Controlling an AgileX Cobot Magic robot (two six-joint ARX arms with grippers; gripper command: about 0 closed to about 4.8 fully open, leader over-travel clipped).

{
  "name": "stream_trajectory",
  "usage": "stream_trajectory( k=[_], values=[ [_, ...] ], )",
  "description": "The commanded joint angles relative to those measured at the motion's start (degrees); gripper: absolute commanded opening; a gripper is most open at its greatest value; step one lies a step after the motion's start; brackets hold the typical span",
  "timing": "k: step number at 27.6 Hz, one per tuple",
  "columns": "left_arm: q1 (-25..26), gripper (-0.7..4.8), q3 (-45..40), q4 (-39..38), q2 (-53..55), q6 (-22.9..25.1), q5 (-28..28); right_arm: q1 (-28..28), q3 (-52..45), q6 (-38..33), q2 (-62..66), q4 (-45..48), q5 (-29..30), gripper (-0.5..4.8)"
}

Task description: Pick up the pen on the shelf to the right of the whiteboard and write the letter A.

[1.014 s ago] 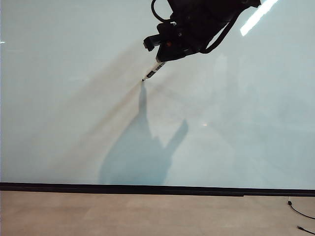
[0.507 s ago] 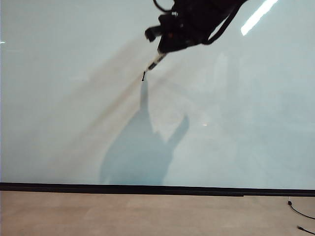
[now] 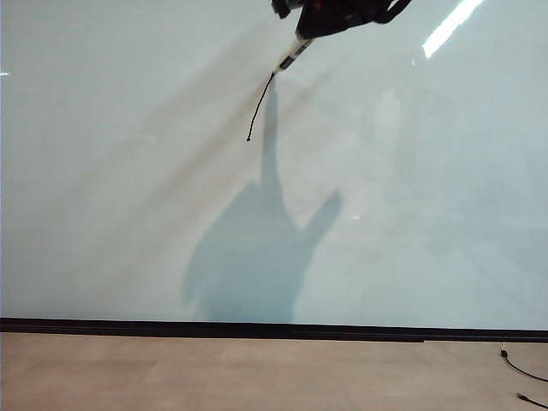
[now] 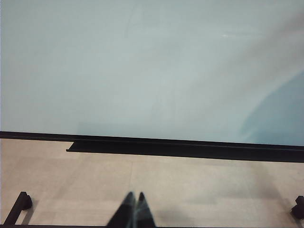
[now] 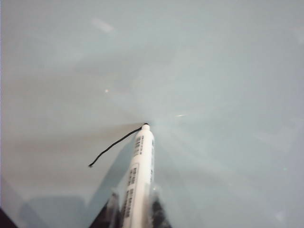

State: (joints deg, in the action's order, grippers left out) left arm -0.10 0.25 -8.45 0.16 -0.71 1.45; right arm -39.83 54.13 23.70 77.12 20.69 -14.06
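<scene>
Since a second ago: right claw [image 3: 301,32] risen toward top edge of exterior view, pen [image 3: 292,53] carried up with it, black stroke [image 3: 259,106] lengthened from a dot to a slanted, slightly curved line on whiteboard [image 3: 128,171]. Right claw clenched on pen; light barrel with dark print seen between the fingers in right wrist view [image 5: 137,180]. Pen tip touching board at upper end of stroke [image 5: 114,145]. Only this one stroke of the letter drawn so far. Left claw [image 4: 132,211] low over tan floor [image 4: 71,180], fingers pressed together, holding nothing, well apart from board's black lower strip [image 4: 190,148].
</scene>
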Motion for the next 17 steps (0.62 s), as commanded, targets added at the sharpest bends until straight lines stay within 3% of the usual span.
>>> stream_trajectory(
  k=[1, 6, 9, 14, 17],
  values=[
    [0.0, -0.05, 0.1, 0.3, 0.0, 0.3, 0.1, 0.2, 0.3, 0.4, -1.2, 1.9, -1.4, -0.03],
    [0.0, -0.05, 0.1, 0.3, 0.0, 0.3, 0.0, 0.2, 0.3, 0.4, -1.7, 1.6, -1.2, -0.03],
    [0.0, -0.04, 0.1, 0.3, 0.0, 0.3, 0.0, -0.6, -0.1, 0.2, -2.6, -0.9, 2.4, -0.04],
    [0.0, -0.04, 0.1, 0.3, 0.0, 0.3, 0.1, -6.6, -7.0, -1.9, -6.2, 4.8, -2.4, -0.05],
    [0.0, -0.04, 0.1, 0.3, 0.0, 0.3, 0.0, -7.6, -11.2, -7.0, -6.8, 10.5, -4.5, -0.05]
  ],
)
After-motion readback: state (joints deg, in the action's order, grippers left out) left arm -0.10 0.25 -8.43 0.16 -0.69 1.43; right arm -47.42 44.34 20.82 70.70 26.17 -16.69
